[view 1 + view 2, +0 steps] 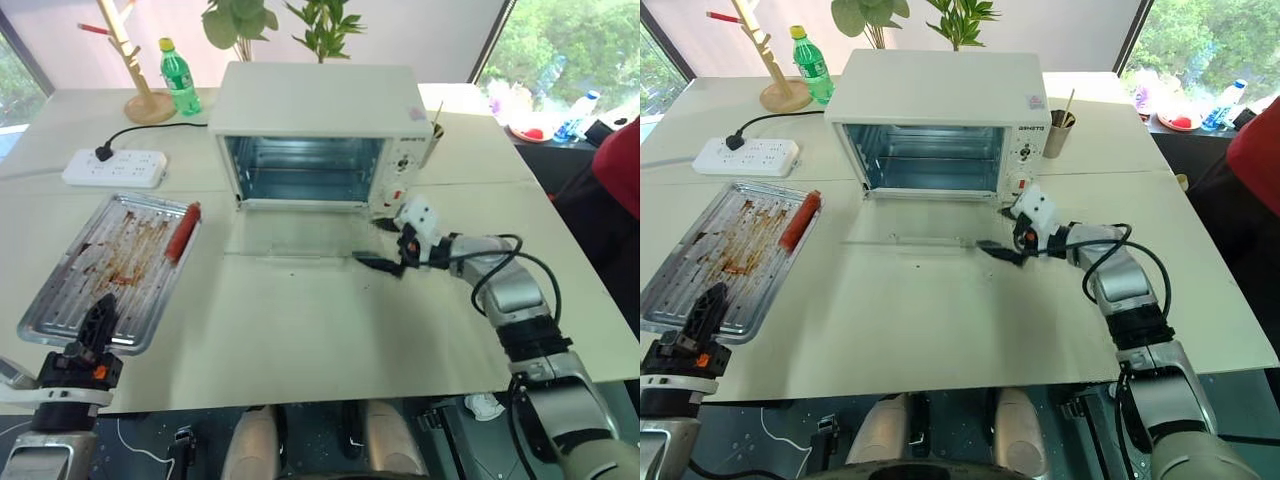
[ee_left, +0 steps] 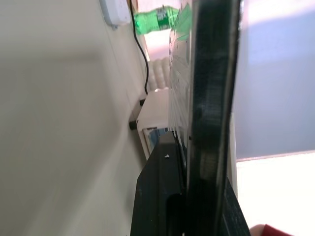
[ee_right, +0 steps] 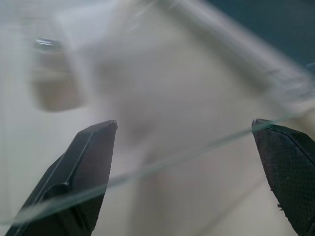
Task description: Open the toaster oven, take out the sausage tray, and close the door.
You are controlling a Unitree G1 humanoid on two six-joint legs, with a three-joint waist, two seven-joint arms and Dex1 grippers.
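Oven [image 1: 310, 135] at upper centre, its glass door [image 1: 290, 240] lying open flat on the table. Tray [image 1: 110, 270] rests lower left, left gripper [image 1: 97, 325] clenched on its edge. Right gripper [image 1: 385, 245], jaws spread, nears the door's right edge. Glass: stiff, slippery, fragile; lift by the frame.

head stereo pair: high, facing forward and down, sharing the white surface [image 1: 330, 330], toaster oven [image 1: 310, 130] and sausage tray [image 1: 110, 270] | left wrist: edge-on against the tray, toward a green bottle [image 2: 155, 19] | right wrist: very near the door [image 3: 162, 167] glass
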